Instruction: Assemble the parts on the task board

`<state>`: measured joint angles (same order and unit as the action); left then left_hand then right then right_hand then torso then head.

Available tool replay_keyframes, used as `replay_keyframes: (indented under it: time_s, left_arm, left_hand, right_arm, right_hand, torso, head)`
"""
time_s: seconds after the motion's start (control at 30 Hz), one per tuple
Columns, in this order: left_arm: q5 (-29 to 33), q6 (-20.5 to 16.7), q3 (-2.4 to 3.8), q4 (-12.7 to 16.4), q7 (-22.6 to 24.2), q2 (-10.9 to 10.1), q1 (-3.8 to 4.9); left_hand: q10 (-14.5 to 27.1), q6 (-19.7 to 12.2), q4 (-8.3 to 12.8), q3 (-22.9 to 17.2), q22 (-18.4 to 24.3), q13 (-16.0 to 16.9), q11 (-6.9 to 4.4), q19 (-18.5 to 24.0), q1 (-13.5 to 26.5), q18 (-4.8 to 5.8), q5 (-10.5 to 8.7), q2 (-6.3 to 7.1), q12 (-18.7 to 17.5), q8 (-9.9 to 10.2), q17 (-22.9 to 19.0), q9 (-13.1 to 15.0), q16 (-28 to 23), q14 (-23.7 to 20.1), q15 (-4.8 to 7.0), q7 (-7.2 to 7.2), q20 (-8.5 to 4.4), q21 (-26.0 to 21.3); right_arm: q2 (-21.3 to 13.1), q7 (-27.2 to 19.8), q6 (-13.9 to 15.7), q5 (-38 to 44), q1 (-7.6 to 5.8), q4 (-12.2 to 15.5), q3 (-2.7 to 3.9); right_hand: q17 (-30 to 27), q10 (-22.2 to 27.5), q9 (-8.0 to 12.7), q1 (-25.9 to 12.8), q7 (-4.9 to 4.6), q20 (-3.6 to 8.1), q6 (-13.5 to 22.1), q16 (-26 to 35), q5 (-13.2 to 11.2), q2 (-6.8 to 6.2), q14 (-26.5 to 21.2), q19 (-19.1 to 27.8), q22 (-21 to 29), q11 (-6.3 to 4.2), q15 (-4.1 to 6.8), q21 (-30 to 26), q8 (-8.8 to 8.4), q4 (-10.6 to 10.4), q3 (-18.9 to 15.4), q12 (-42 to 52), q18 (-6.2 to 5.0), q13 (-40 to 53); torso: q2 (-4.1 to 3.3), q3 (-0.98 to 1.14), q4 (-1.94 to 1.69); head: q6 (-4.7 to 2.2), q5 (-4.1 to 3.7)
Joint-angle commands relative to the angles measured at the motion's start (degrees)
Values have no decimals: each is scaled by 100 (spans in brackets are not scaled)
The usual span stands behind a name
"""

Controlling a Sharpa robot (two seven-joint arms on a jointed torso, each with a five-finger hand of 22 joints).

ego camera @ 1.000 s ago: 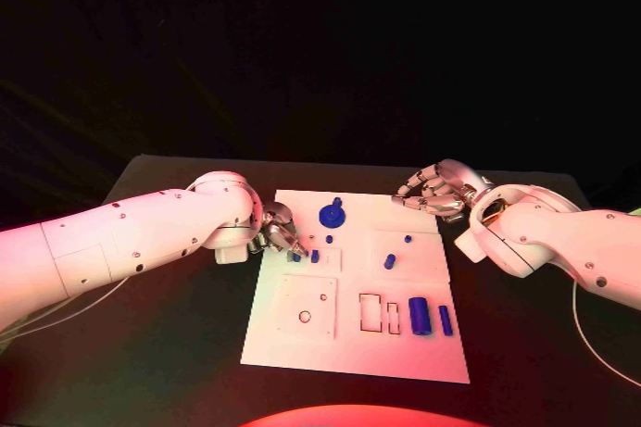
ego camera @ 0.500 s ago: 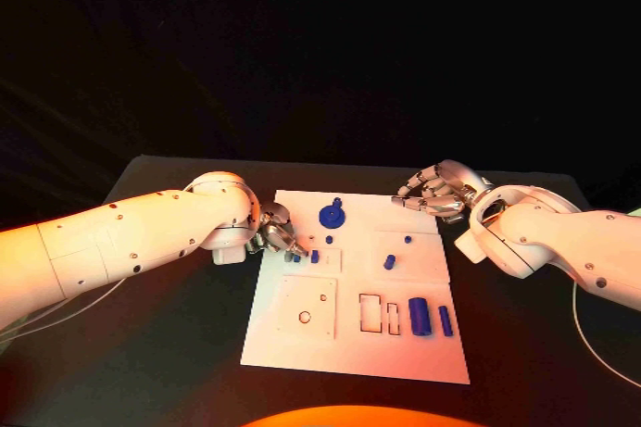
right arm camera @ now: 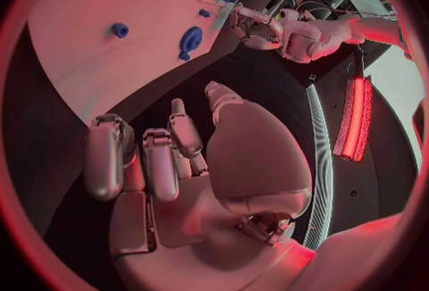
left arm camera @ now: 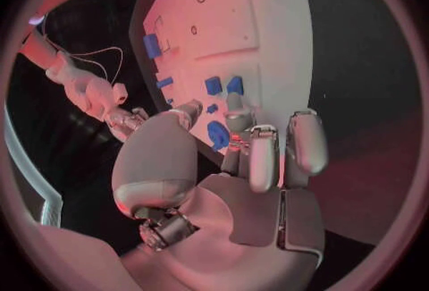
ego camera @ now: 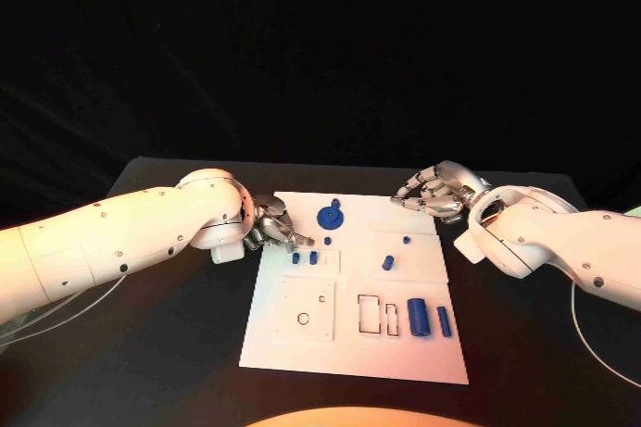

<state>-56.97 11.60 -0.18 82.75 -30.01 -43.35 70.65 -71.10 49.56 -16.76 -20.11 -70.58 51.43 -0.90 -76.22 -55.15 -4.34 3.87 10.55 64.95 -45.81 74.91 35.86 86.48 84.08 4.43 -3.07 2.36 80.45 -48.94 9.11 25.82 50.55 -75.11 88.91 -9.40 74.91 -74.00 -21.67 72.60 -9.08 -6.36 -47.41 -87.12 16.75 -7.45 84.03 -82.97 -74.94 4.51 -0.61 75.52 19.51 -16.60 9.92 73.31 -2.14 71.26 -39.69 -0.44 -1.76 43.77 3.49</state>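
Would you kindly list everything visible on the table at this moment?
Task board: one, white, middle of the table.
Round part: one, blue, far end of the board.
Small parts: a pair, blue, by the left robot hand's fingertips; two more near the board's centre.
Long parts: two, blue, near right area, side by side.
Table: one, black.
Left robot hand: silver, at the board's left edge.
Right robot hand: silver, beyond the board's far right corner, holding nothing.

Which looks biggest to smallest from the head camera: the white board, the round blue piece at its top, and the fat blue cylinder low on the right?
1. task board
2. round blue piece
3. fat blue cylinder, nearly alike in size
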Motion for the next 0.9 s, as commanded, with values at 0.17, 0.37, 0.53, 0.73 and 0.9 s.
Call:
replay_keyframes:
  time_s: [0.17,0.37,0.53,0.73,0.9]
  left_arm:
    - [913,-1035,75,126,382,-155,22]
    - [817,-1479,84,170,1198,-165,27]
    - [267,-1741,6,191,1991,-46,25]
    - [-706,-2079,-184,66,2805,193,11]
    - [-1510,-2213,-295,-91,3075,380,-10]
  left_hand:
    - [448,-303,-4,466,458,-498,101,352,35,-115,-91,-131,-304,-38,514,13,-257,257,-122,-101,79,-282]
    - [1919,-1340,-1,727,3053,-1549,554,2310,-915,-605,-49,-468,-1068,97,-2026,-172,-2193,-1253,-531,-578,428,-2225]
    - [2646,-1706,36,709,3486,-2198,775,2341,-2073,-620,-61,-353,-1585,313,-3136,-658,-3115,-2026,-741,-786,610,-2896]
    - [2686,-1538,60,1,3600,-3148,826,2233,-3095,-618,-55,-94,-2357,771,-3343,-1401,-3030,-2088,-765,-815,649,-3067]
    - [2658,-1419,56,-161,3572,-3389,820,2233,-3117,-616,-61,52,-2514,913,-3396,-1633,-2945,-2096,-763,-794,646,-3044]
  right_arm:
    - [-4,-45,-31,27,5,-12,1]
    - [-12,-44,6,27,5,-21,1]
    - [-14,-56,30,27,6,-26,1]
    - [-6,-76,39,27,6,-26,1]
    - [2,-93,44,26,6,-15,1]
  right_hand:
    - [942,31,9,-45,-5,0,42,43,-13,-11,444,43,-907,-8,32,-51,36,-15,7,-17,-112,-12]
    - [878,90,13,-52,-7,0,57,83,-1,-2,425,91,-868,-6,32,-149,35,-9,11,-76,-132,-76]
    - [848,138,16,-46,-9,-1,68,102,11,3,415,113,-851,-5,31,-195,36,-2,19,-124,-141,-124]
    - [830,169,18,-37,-10,-1,76,115,20,6,409,133,-836,-5,31,-236,38,2,26,-155,-149,-155]
    - [730,310,23,-17,-13,-2,96,182,34,6,377,206,-778,-2,29,-386,46,4,42,-302,-179,-307]
  torso:
    - [0,5,-9]
    - [2,-5,-16]
    - [-1,-6,-8]
    - [-5,-11,-11]
    - [-4,-4,-7]
  head:
    - [-22,-20]
    - [-39,-42]
    - [-54,-56]
    - [-78,-76]
    - [-87,-72]
